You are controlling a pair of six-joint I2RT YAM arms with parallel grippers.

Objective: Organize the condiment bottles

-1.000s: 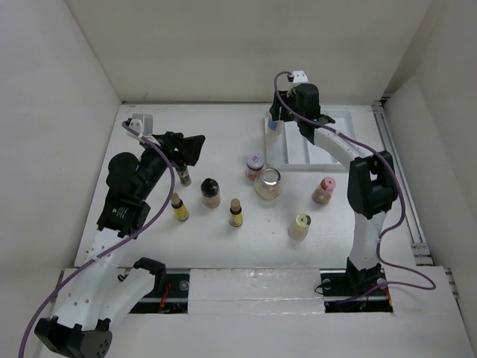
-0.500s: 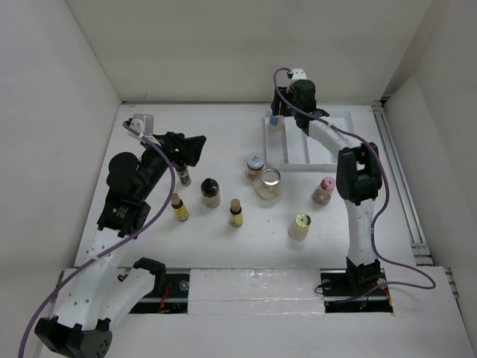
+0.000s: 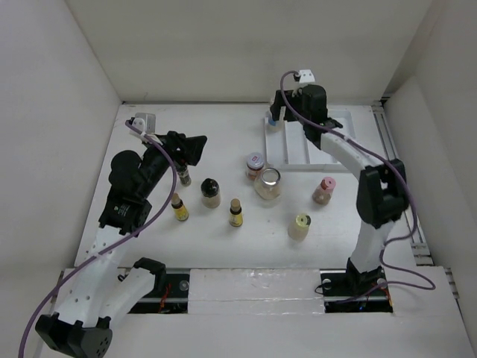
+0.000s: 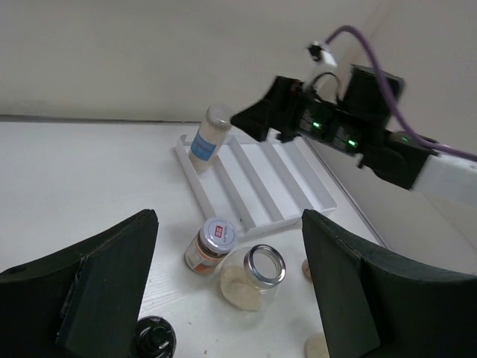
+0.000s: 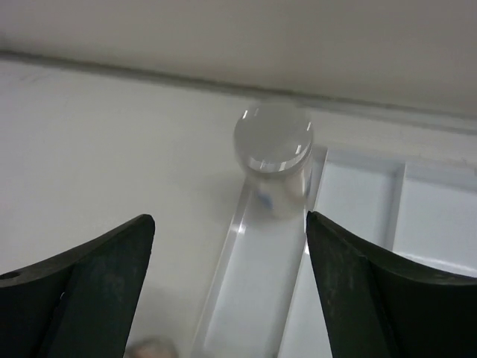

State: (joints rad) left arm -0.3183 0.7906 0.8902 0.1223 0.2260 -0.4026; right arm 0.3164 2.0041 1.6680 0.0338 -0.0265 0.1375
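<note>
A blue-labelled bottle (image 3: 274, 124) stands alone at the far end of the white tray's (image 3: 317, 153) left slot. It also shows in the right wrist view (image 5: 273, 145) and the left wrist view (image 4: 206, 138). My right gripper (image 3: 279, 110) hovers open and empty just in front of it (image 5: 231, 298). On the table stand a red-white capped jar (image 3: 255, 164), a clear silver-rimmed jar (image 3: 268, 183), a black-capped jar (image 3: 210, 192), two yellow bottles (image 3: 179, 207) (image 3: 235, 212), a pink-capped bottle (image 3: 323, 190), a yellow-capped bottle (image 3: 299, 226) and a dark bottle (image 3: 183, 176). My left gripper (image 3: 192, 149) is open above the dark bottle.
The tray's (image 4: 261, 179) other slots hold nothing. The booth's back wall runs right behind the tray. A rail (image 3: 399, 171) runs along the table's right side. The right arm's forearm (image 3: 343, 149) reaches over the tray.
My right gripper has drawn up and back from the blue-labelled bottle, which stays upright in the tray. The left arm has barely moved.
</note>
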